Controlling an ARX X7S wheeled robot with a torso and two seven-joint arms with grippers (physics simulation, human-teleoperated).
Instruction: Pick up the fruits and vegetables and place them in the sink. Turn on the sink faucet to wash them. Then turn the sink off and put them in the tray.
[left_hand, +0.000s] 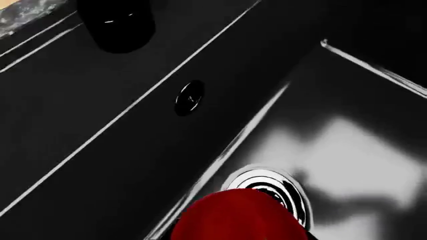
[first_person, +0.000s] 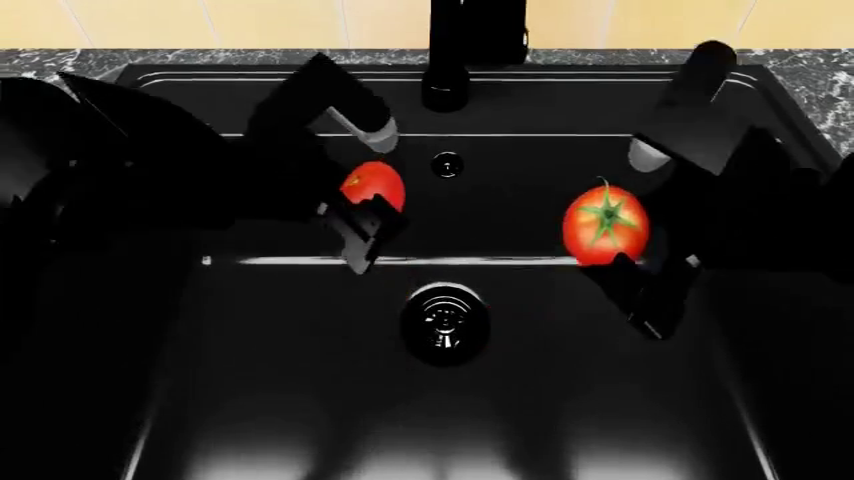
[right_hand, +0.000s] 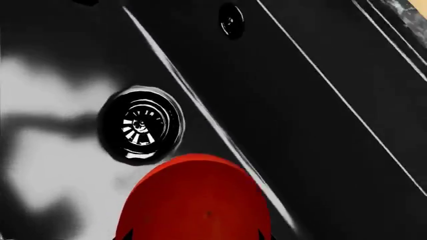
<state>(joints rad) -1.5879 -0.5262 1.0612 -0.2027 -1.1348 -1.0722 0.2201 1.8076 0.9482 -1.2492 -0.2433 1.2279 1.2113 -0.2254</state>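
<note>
Both arms reach in over the sink (first_person: 160, 400), dark links angled down from the left and right edges of the basin toward its middle. Left end effector (first_person: 363, 222) hangs above the basin left of centre, fingers pinching a plain tomato (first_person: 374, 184); the fruit sits at the finger tips, clear of the basin floor. Right end effector (first_person: 638, 275) hangs right of centre at about the same depth, fingers pinching the stemmed tomato (first_person: 607, 224), green leafy top facing up toward the head camera. The two tomatoes are well apart, one either side of the round drain (first_person: 445, 322), which lies on the basin floor between and slightly nearer the front edge than both. Small overflow hole (first_person: 447, 163) sits on the back wall, in line with the drain. Faucet (first_person: 449, 50) stands on its round base at the middle of the back rim, behind the overflow. Left wrist view: red tomato bulk (left_hand: 237, 217) low in frame, chrome drain ring (left_hand: 270, 187) just past it, overflow hole (left_hand: 190, 97) on the wall. Right wrist view: tomato (right_hand: 197, 200) close to the lens, drain (right_hand: 141, 125) beyond it. Speckled grey stone surface (first_person: 814, 75) borders the sink at the back corners; pale yellow tiled wall (first_person: 200, 22) above it.
</note>
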